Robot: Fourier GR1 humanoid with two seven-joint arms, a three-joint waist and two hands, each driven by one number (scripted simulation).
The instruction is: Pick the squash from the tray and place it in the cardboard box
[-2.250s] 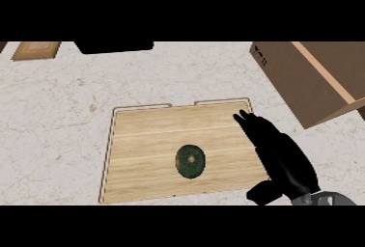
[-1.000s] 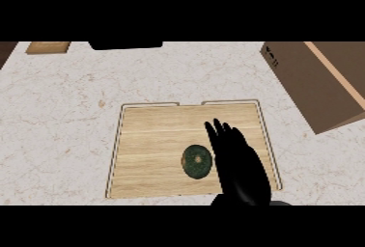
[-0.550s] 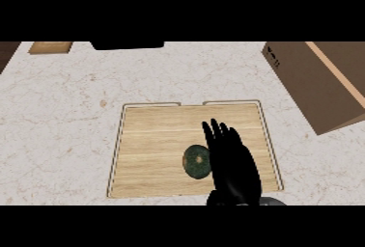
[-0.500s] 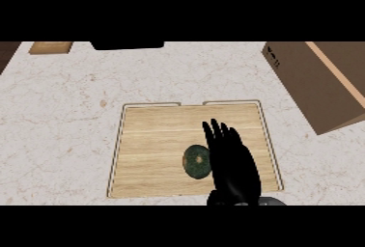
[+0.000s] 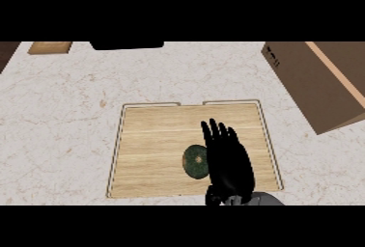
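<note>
1. A dark green squash [image 5: 194, 160] lies on a wooden tray [image 5: 153, 144], near the tray's middle, on a pale marbled table [image 5: 64, 106].
2. The right hand [image 5: 228, 164] comes in from the lower edge and sits over the tray just right of the squash, covering its right edge.
3. Its fingers [image 5: 217, 132] are straight and slightly spread, pointing away from the robot; they hold nothing.
4. Whether the hand touches the squash cannot be told.
5. A cardboard box [image 5: 321, 77] stands at the upper right, well apart from the tray.
6. The left hand is out of view.
</note>
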